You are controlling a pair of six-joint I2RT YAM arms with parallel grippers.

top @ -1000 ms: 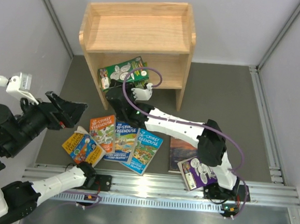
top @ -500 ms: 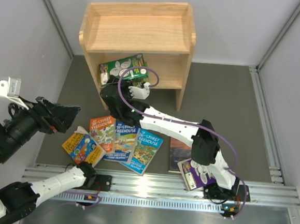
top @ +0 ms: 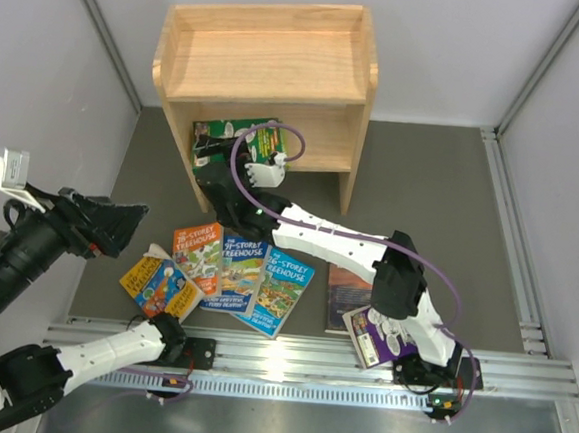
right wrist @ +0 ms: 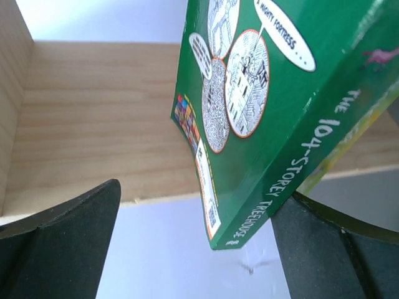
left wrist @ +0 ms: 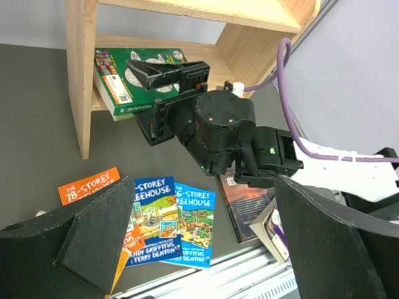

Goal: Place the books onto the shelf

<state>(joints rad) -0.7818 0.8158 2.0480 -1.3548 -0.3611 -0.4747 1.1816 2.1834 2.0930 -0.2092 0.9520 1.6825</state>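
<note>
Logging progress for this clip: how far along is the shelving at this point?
Done: a green book lies on the shelf's lower tier. In hand: nothing; the right gripper stands open around that book, the left gripper hovers open above the mat. Left: six on the mat: orange book, two blue books, yellow book, dark brown book, purple book.

Your right arm [top: 328, 242] stretched from the lower right of the top view to its upper middle, the right gripper [left wrist: 142, 93] spread wide. Your left arm [top: 21, 251] sat folded at the left edge, the left gripper [top: 128, 226] aimed rightward, wide apart and empty.
</note>
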